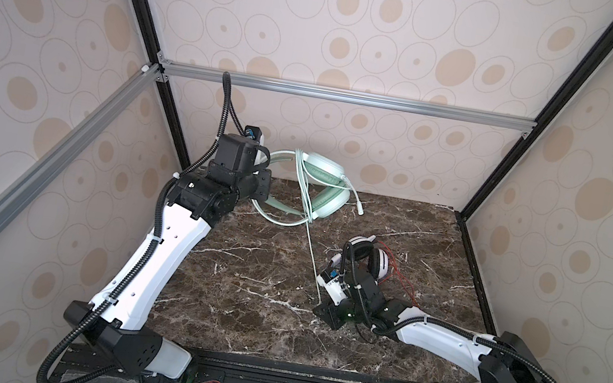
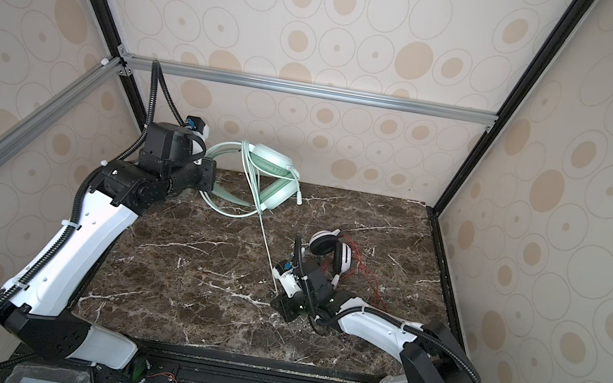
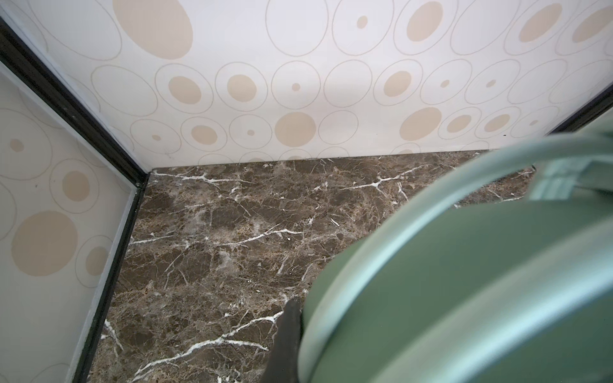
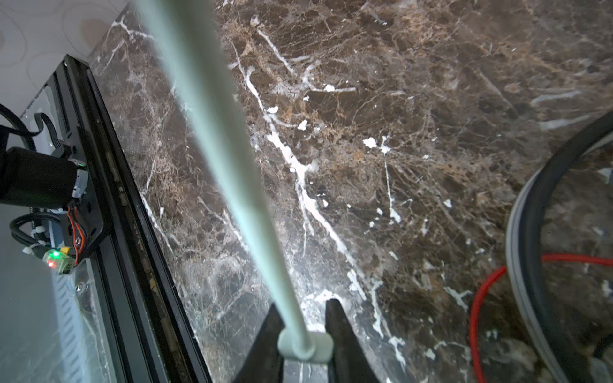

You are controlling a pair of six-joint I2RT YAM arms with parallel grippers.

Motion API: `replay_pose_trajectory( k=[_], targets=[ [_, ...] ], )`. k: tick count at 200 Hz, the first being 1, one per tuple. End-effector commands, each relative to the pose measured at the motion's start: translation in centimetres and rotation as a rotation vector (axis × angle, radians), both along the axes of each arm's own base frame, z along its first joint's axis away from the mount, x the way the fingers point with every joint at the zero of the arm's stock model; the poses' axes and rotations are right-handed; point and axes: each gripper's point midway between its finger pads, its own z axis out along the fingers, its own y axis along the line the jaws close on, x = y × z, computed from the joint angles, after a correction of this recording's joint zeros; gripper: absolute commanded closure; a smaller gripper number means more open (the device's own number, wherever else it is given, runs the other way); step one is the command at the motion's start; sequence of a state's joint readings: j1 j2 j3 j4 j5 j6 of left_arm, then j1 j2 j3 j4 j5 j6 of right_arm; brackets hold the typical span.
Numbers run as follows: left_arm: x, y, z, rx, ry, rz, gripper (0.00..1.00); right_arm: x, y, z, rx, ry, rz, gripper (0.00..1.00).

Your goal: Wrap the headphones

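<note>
mint-green over-ear headset [image 1: 324, 187]: at the back left of the dark brown marble-patterned tabletop [image 1: 240, 274], close to the dotted back wall; tilted, headband toward the left arm; seen in both top views [image 2: 274, 187]
left gripper [image 1: 260, 192]: clamped shut on the mint headband [image 3: 464, 265]; one dark finger [image 3: 286, 335] against the band's edge in the left wrist view; other finger hidden
pale green cable [image 1: 314, 263]: several strands laid across the ear cups; one straight, taut stretch from the headset toward the front right, ending at the right gripper
right gripper [image 4: 303, 303]: low over the marble, right of centre; jaws narrowly apart, pinching a rounded pale green block [image 4: 305, 345] on that cable between two black fingers [image 4: 338, 326]
white-and-black over-ear headset with grey headband [image 1: 370, 256]: on the tabletop just behind the right gripper, well apart from the mint one
thin red cable [image 1: 402, 278]: loose tangle on the marble right of that headset; one red loop [image 4: 481, 298] beside the grey band in the right wrist view
</note>
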State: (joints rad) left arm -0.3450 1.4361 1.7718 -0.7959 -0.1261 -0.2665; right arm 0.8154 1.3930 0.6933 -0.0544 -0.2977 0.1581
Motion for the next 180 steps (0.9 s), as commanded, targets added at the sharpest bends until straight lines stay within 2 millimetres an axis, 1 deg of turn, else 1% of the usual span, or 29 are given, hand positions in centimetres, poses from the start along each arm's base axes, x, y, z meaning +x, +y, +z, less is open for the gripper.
replay_pose_trajectory(
  k=[1,22,38,54,64,74,103,126,147,163,180],
  targets=[
    [1.4,1.1,5.3,-0.12,-0.18,0.063,1.0,-2.7,-3.5,-3.3,-0.201,0.041,-0.004,0.79],
    [2.1,2.1,3.8,-0.078,-0.157,0.102,1.0,-3.4,-4.5,-2.8,-0.278,-0.017,0.003,0.79],
    [2.6,2.9,2.3,-0.03,-0.133,0.145,1.0,-3.8,-5.0,-1.6,-0.333,-0.074,0.009,0.8],
    [3.1,3.5,0.3,0.011,-0.093,0.174,1.0,-4.2,-4.9,0.6,-0.342,-0.134,0.022,0.8],
    [3.2,3.8,-0.8,0.034,-0.073,0.191,1.0,-4.2,-4.9,2.3,-0.354,-0.185,0.031,0.79],
    [3.2,4.2,-1.6,0.051,-0.066,0.209,1.0,-4.4,-4.9,3.7,-0.363,-0.21,0.041,0.79],
    [3.1,4.8,-3.7,0.096,-0.051,0.229,1.0,-4.9,-4.1,7.6,-0.324,-0.233,0.083,0.78],
    [2.6,4.7,-5.8,0.116,-0.017,0.21,1.0,-5.5,-3.0,10.3,-0.293,-0.231,0.148,0.77],
    [1.8,4.1,-7.5,0.121,0.003,0.181,1.0,-6.0,-2.0,12.5,-0.279,-0.224,0.225,0.71],
    [0.9,3.7,-8.6,0.138,0.019,0.164,1.0,-5.8,-1.6,13.9,-0.311,-0.224,0.25,0.71],
    [-0.2,3.4,-9.9,0.164,0.041,0.151,1.0,-5.1,-1.5,15.2,-0.353,-0.233,0.244,0.71]
  ],
)
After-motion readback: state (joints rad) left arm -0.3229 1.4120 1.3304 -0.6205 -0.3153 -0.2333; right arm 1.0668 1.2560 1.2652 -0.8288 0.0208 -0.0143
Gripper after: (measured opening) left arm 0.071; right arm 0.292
